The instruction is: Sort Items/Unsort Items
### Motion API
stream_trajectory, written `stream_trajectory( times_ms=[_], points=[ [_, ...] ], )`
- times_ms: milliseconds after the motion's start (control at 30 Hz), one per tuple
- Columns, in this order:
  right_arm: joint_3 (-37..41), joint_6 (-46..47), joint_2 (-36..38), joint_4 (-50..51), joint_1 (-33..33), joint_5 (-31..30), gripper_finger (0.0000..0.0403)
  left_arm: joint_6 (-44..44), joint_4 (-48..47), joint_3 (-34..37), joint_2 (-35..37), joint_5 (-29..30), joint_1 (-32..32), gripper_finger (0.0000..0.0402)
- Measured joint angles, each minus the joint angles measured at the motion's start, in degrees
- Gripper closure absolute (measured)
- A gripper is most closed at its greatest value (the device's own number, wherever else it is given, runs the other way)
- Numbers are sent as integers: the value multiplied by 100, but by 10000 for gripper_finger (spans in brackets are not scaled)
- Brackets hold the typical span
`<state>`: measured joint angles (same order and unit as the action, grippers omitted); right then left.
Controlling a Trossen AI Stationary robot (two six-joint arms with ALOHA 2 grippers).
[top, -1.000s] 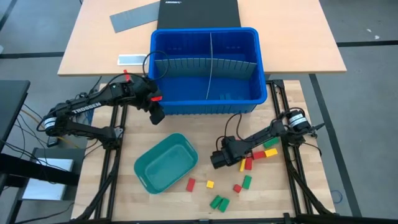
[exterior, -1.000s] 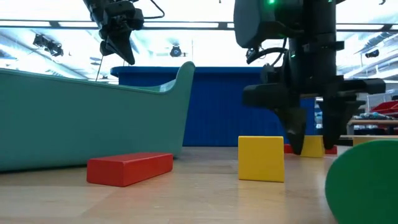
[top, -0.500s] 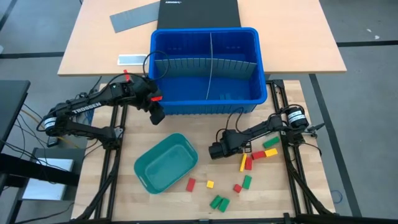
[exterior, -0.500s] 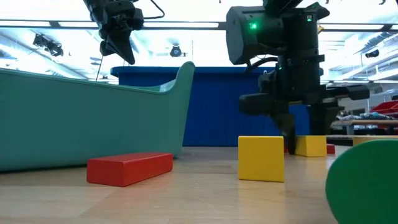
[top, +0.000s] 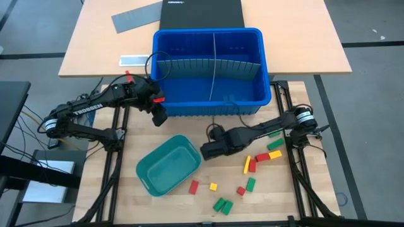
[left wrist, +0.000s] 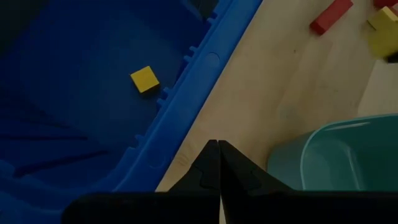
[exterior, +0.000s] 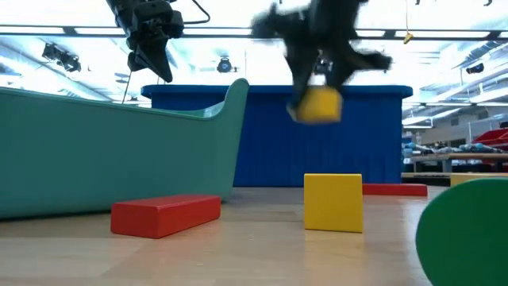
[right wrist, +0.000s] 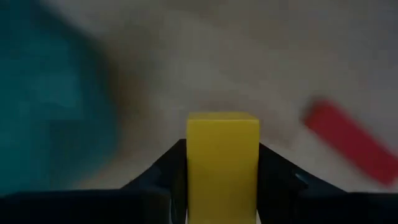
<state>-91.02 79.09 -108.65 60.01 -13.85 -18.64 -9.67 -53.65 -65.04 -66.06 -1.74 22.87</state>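
Right gripper [right wrist: 222, 180] clamps a yellow block [right wrist: 222, 158], lifted; carry it to the blue bin, then release. Left gripper [left wrist: 217, 163] shut, idle.

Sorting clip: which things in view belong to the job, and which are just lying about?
Part of the job:
- yellow block gripped in the right claw
- loose blocks on the wooden table
- blue bin, one yellow block inside

Lying about:
- teal tray
- grey slotted sheet
- left claw, shut, waiting by the bin
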Motion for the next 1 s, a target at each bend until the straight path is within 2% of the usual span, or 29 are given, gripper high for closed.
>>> stream_trajectory(
  times_ms=[133,233,333,433,633,700,867,933,1000],
  points=[
    [-929,-649,151,444,164,-1063,275,24,1,0,0,-1,0,401],
    [-1533,-1156,182,476,545,-1973,275,26,7,0,0,0,0,401],
    [-1874,-2101,191,-23,1092,-2198,275,28,15,2,0,-1,0,402],
    [-1868,-3064,171,-923,1709,-1966,275,31,23,2,0,-2,0,402],
    [-1867,-3549,169,-1992,2664,-1204,274,13,28,2,0,0,0,402],
    [-1867,-3633,169,-2176,2861,-838,241,5,28,2,0,0,0,402],
    [-1867,-3671,169,-2162,3091,-81,96,2,77,2,0,0,0,402],
    [-1867,-3716,181,-2164,3040,-30,64,2,129,2,0,0,0,402],
    [-1864,-3709,244,-2098,2917,25,55,2,200,2,0,25,0,402]
  ],
)
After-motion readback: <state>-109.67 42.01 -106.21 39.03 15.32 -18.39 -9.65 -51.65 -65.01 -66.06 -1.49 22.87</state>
